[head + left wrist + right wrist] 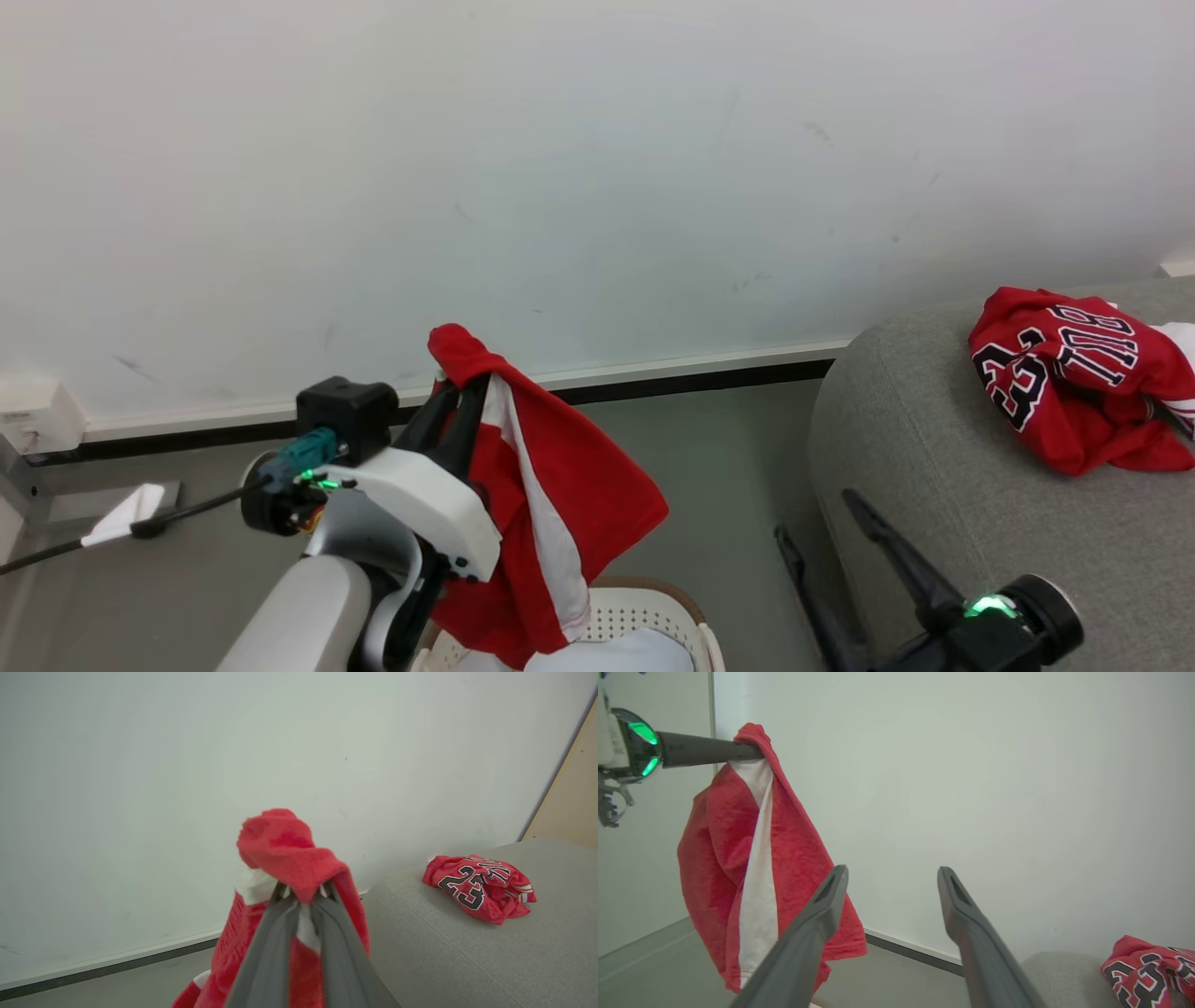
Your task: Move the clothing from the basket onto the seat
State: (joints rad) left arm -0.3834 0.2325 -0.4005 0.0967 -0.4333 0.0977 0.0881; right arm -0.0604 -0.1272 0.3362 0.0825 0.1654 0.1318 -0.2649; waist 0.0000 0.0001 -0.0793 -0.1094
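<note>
The left claw (464, 390) is clamped on a bunched fold at the top of the red garment (551, 485). The garment hangs in the air over the basket (695, 623), with its loose hem just above the rim and a white sheet (616, 653) lying inside. The right claw (817, 515) stands wide apart and holds nothing, low beside the sofa (934, 448). A jersey (1074, 373) marked "23" already lies crumpled on the sofa, well apart from the hanging piece. The step in hand looks like a hand-over to the right claw. To do it well, the arm should raise the garment enough for the hem to clear the rim, then hold it steady so the right claw's fingers can close on the cloth. The clamp should hold until the right claw has gripped the cloth. Later it is best lowered near the jersey rather than on the rounded edge, where it could slide to the floor. The garment's long axis runs nearly upright, from the pinched top down to the hem. Its white stripe follows that line, and the lower part flares toward the sofa.
</note>
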